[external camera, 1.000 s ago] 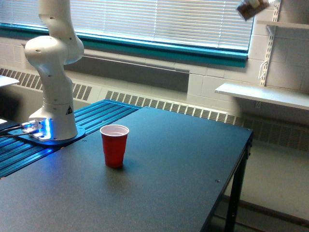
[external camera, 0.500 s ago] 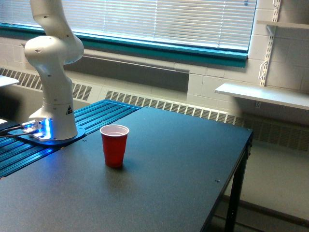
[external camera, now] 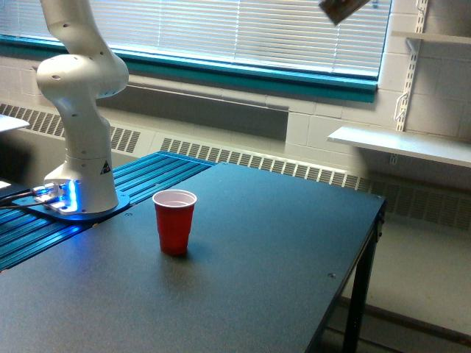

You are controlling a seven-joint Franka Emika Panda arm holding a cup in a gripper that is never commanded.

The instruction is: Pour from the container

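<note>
Only the lower part of the container [external camera: 341,9] shows, at the very top edge of the exterior view: a tilted see-through cup with brown bits inside. It hangs high above the table, well to the exterior view's right of the red cup. The gripper that carries it is cut off above the frame. A red plastic cup [external camera: 174,220] with a white inside stands upright on the dark table [external camera: 265,287], left of its middle. The arm's white base [external camera: 82,140] rises at the left.
A blue slatted surface [external camera: 151,176] lies under the base. The table's right edge [external camera: 368,243] drops to the floor. A white wall shelf [external camera: 401,143] and window blinds [external camera: 243,29] sit behind.
The container was at the top right a second ago, left the frame upward, and now shows again at the top edge, further toward the exterior view's left. The red cup has not moved.
</note>
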